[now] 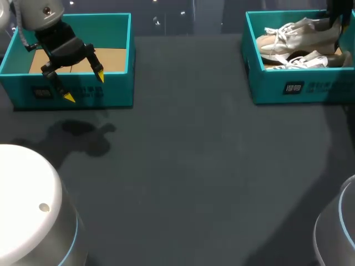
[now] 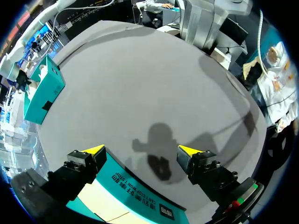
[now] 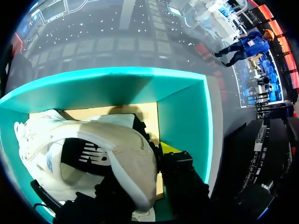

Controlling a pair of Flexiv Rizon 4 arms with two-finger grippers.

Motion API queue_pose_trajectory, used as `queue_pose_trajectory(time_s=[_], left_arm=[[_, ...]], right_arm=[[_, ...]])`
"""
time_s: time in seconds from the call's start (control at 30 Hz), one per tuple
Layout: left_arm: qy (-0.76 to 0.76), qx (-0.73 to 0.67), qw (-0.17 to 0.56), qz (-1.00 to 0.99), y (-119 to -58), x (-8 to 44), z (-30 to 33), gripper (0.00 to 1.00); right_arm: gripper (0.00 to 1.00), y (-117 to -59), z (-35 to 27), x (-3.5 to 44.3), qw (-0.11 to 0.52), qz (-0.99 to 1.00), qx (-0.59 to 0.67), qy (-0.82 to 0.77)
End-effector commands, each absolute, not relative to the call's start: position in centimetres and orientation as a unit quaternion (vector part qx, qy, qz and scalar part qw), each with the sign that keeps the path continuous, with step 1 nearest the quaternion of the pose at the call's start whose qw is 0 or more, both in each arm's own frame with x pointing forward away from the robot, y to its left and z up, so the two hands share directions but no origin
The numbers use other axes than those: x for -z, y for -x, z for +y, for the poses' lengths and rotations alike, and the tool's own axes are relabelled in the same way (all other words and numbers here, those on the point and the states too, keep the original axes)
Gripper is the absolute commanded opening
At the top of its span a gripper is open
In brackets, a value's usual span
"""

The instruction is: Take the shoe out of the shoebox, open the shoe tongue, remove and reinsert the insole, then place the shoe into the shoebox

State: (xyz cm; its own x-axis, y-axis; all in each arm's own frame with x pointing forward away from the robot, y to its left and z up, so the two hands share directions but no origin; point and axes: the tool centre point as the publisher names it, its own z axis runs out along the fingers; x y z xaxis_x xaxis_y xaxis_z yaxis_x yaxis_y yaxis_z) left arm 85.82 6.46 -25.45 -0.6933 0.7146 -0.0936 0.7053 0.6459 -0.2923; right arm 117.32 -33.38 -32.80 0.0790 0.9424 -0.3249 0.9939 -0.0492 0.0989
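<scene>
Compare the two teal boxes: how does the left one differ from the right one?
The left box shows only its bare tan floor; the right box holds pale shoes with white laces. The left gripper hangs over the left box's front wall, fingers open; the right box's front wall is uncovered. Both are teal, open-topped, with print on the front.

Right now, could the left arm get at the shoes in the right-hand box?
Probably not: the left gripper hangs open over the other box, across the table from the shoes.
</scene>
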Motion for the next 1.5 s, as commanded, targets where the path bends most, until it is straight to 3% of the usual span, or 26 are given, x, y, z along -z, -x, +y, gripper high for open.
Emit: queue_pose_trajectory(time_s=[0.03,0.43,0.47,0.73,1.0,1.17,1.27,1.5], left_arm=[[0.391,-0.153,0.015,-0.907,-85.8,25.4,6.5,1.00],[0.391,-0.153,0.015,-0.907,-85.8,25.4,6.5,1.00],[0.391,-0.153,0.015,-0.907,-85.8,25.4,6.5,1.00],[0.391,-0.153,0.015,-0.907,-85.8,25.4,6.5,1.00],[0.391,-0.153,0.015,-0.907,-85.8,25.4,6.5,1.00],[0.391,-0.153,0.015,-0.907,-85.8,25.4,6.5,1.00],[0.391,-0.153,0.015,-0.907,-85.8,25.4,6.5,1.00],[0.391,-0.153,0.015,-0.907,-85.8,25.4,6.5,1.00]], right_arm=[[0.00,-118.5,-33.6,33.7,0.143,0.675,0.089,-0.719],[0.02,-118.3,-33.0,35.6,0.124,0.675,0.101,-0.720],[0.09,-118.3,-32.9,35.7,0.124,0.675,0.101,-0.720],[0.25,-117.6,-32.9,36.3,0.102,0.677,0.099,-0.722],[0.49,-117.1,-33.0,36.1,0.082,0.682,0.086,-0.721],[0.77,-117.1,-33.0,35.7,0.076,0.684,0.083,-0.721],[1.00,-117.0,-32.8,35.0,0.070,0.688,0.080,-0.718],[1.00,-115.7,-31.7,31.7,0.058,0.704,0.054,-0.706]])
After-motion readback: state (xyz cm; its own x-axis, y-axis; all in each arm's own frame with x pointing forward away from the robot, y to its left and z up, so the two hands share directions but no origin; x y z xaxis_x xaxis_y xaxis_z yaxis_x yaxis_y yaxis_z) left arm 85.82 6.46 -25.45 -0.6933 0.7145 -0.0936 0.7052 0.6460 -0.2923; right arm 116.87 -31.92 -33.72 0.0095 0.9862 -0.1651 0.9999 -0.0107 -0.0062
